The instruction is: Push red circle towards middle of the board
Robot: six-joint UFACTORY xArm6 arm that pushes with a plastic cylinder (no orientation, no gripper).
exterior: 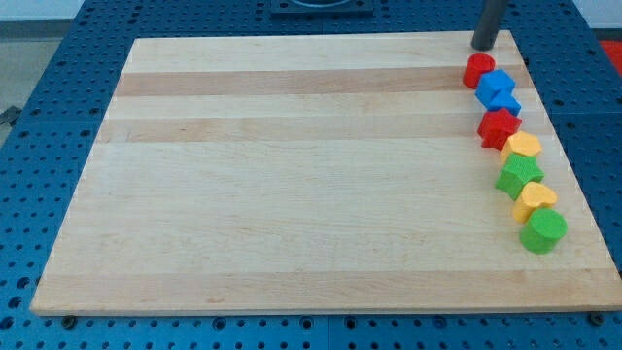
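The red circle (477,70) sits near the board's top right corner, at the top of a column of blocks along the view's right edge. My tip (483,47) stands just above it in the view, close to its upper edge; I cannot tell if they touch. Below the red circle come two blue blocks (498,91), a red star-like block (499,127), a yellow block (523,146), a green star-like block (519,176), a yellow heart-like block (535,200) and a green round block (542,231), each touching or nearly touching its neighbour.
The wooden board (292,175) lies on a blue perforated table (39,146). The column of blocks runs close to the board's right edge.
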